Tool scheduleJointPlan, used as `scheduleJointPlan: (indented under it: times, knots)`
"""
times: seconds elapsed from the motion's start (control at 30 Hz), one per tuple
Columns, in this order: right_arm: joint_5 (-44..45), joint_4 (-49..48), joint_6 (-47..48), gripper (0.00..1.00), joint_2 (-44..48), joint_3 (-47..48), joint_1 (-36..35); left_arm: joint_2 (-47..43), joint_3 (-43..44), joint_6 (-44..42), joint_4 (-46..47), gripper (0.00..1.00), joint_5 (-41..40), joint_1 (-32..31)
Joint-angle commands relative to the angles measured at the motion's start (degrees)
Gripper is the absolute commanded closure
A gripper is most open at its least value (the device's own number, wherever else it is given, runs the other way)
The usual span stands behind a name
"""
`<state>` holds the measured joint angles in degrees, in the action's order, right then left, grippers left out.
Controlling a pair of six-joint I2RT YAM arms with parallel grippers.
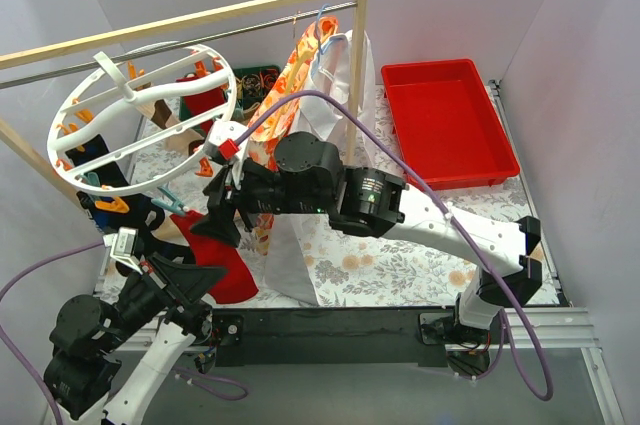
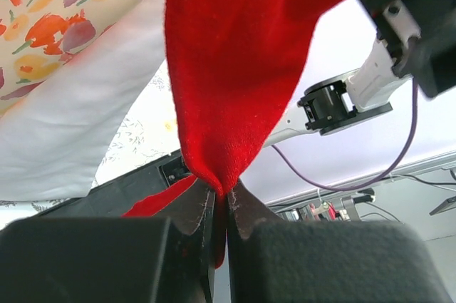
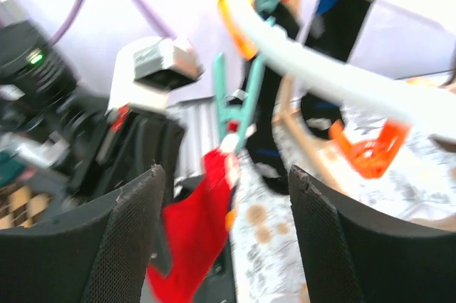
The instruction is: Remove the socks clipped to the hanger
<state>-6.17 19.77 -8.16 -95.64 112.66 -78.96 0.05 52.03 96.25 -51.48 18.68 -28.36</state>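
The white round hanger [image 1: 130, 115] hangs from the metal rail at the left, with orange and teal clips. A red sock [image 1: 222, 260] hangs from a teal clip [image 3: 239, 103] at its near rim. My left gripper [image 1: 197, 280] is shut on the lower end of this red sock [image 2: 228, 68], the fabric pinched between the jaws. My right gripper [image 1: 215, 223] is open just right of the clip; in the right wrist view [image 3: 224, 175] the clip and the red sock [image 3: 189, 232] lie between its fingers without touching. Black socks [image 1: 110, 213] and another red sock [image 1: 205, 100] stay clipped.
A wooden rack [image 1: 360, 45] with a metal rail carries an orange floral garment [image 1: 295, 75] and a white shirt [image 1: 300, 245] beside the hanger. A red tray [image 1: 450, 125] sits at the back right. A dark green box [image 1: 255, 80] stands behind.
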Motion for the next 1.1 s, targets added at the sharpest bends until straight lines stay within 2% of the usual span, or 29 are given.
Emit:
scheduleJointPlan:
  times: [0.0, 0.17, 0.57, 0.93, 1.03, 1.07]
  knots:
    - [5.8, 1.5, 5.3, 0.23, -3.2, 6.9, 0.3, 1.0, -0.3, -0.6, -1.1, 1.0, 0.0, 0.0]
    - [5.9, 1.0, 5.9, 0.22, -6.5, 11.2, 0.2, 1.3, -0.9, -0.8, 0.2, 1.0, 0.4, 0.0]
    - [7.7, -6.1, 5.9, 0.26, -9.0, 11.4, -0.1, 0.7, -3.0, 0.2, 1.4, 1.0, 1.3, 0.0]
    - [9.9, -9.2, 4.5, 0.37, -10.9, 12.1, -0.1, 0.1, -3.1, 0.9, 0.9, 1.0, 0.7, 0.0]
    - [10.0, -9.6, 3.9, 0.44, -10.9, 12.1, -0.1, 0.1, -3.1, 0.9, -0.5, 1.0, 0.0, 0.0]
    - [9.9, -9.6, 3.9, 0.53, -10.9, 12.0, -0.1, 0.0, -3.1, 1.2, -0.9, 1.0, -0.4, 0.0]
